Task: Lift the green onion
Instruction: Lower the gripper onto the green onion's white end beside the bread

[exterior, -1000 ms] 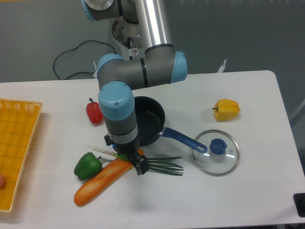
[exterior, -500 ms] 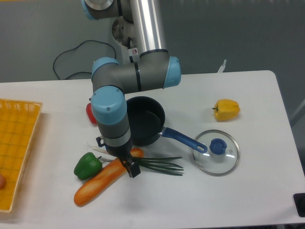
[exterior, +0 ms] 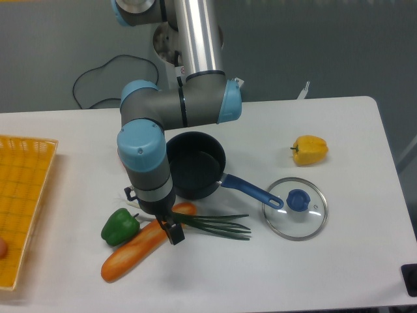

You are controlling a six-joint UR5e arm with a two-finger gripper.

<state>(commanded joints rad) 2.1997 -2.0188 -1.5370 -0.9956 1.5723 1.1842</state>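
White desk (exterior: 339, 261) fills most of the view, grey wall behind. UR5e arm (exterior: 176, 107) comes down from the top, elbow folded over the desk's middle, wrist pointing straight down.

Yellow wicker basket (exterior: 23, 195) at the desk's left edge, partly cut off by the frame.

Black saucepan (exterior: 199, 169) with a blue handle sits just right of the wrist, handle pointing toward a glass lid (exterior: 295, 208) with a blue knob, which lies flat near the handle's tip.

Orange-brown baguette (exterior: 140, 244) lies diagonally at front left, its upper end passing under the wrist.

Green onion (exterior: 218, 223) lies flat on the desk, across the upper end of the baguette; dark leaves fan out to the right below the saucepan handle, the pale root end poking out left of the wrist.

Green bell pepper (exterior: 119, 226) sits just beside the baguette on its left. Yellow bell pepper (exterior: 310, 149) stands well apart at right. A red pepper (exterior: 121, 154) is mostly hidden behind the arm.

Pincer (exterior: 173, 231) hangs over the stalk where it crosses the baguette. Fingers are dark and seen edge-on; they are spread, but cannot tell whether they touch the stalk.
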